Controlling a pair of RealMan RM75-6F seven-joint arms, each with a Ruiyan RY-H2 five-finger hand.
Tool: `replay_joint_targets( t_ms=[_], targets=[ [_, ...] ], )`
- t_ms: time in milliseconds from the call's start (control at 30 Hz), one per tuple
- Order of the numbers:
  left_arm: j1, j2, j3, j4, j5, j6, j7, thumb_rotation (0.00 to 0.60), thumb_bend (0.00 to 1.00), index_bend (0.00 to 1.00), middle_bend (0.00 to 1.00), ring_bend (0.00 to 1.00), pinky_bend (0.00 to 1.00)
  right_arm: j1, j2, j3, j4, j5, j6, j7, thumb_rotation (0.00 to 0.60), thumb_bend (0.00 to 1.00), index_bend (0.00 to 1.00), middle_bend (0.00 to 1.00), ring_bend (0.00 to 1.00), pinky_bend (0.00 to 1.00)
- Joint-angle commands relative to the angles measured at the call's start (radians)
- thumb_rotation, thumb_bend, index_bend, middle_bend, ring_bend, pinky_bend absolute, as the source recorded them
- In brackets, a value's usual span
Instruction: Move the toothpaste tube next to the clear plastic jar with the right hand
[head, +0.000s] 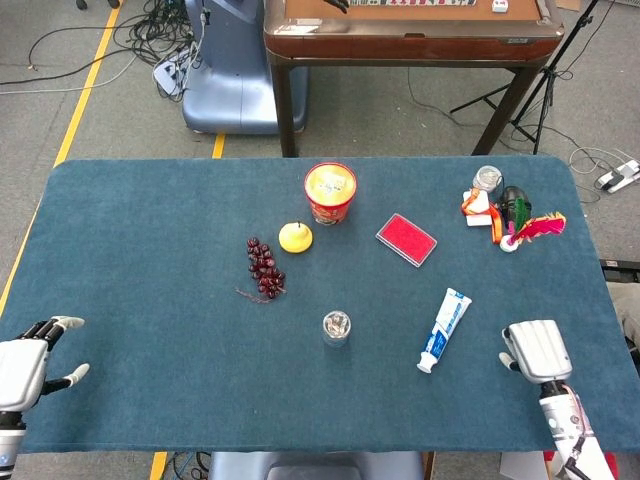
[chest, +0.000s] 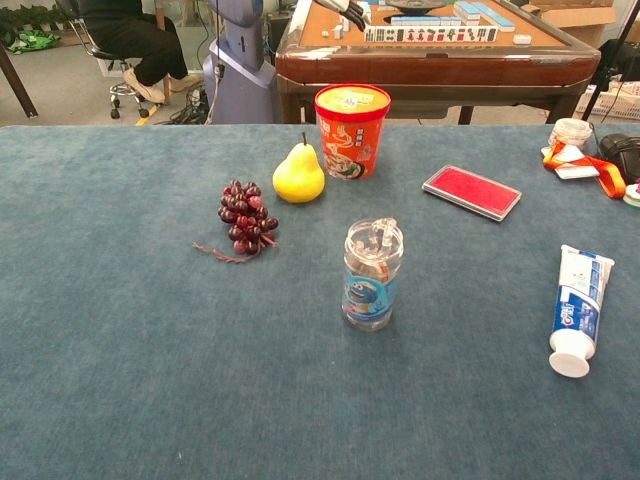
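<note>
- I am seeing the right robot hand only from its back in the head view, near the bench's front right corner; its fingers are hiding under it, so I cannot tell whether they are apart or curled.
- The chest view is showing neither robot hand.
- The left robot hand is sitting at the front left corner, partly cut off by the frame, fingers apart and holding nothing.
- The toothpaste tube is lying flat toward the front right of the bench, white cap pointing at the front edge; in the chest view its right side is almost reaching the frame edge.
- The tube is lying near the right robot hand, on its inner side, not touching it.
- The clear plastic jar is standing upright near the bench's middle, well apart from the tube.
</note>
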Motion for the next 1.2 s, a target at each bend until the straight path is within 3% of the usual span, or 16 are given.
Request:
replay_joint_targets(
  t_ms=[33,500,1200],
  targets=[
    [0.003,0.005,-0.003,-0.005,-0.005,0.005,-0.004,0.6,0.04,0.33,0.34,0.35,0.54,0.03,-0.04,0.009,0.049,0.003,-0.033,0.01,0.6,0.0,1.0,1.0,1.0,1.0],
    [0.016,0.037,-0.014,-0.029,-0.048,0.0,-0.017,0.6,0.04,0.33,0.35,0.35,0.54,0.113,-0.18,0.022,0.218,0.001,-0.118,0.104,0.6,0.0,1.0,1.0,1.0,1.0],
    [0.014,0.04,-0.011,-0.032,-0.052,-0.015,-0.012,0.6,0.04,0.33,0.35,0.35,0.54,0.205,-0.263,0.039,0.245,-0.027,-0.142,0.095,0.6,0.0,1.0,1.0,1.0,1.0]
  ],
)
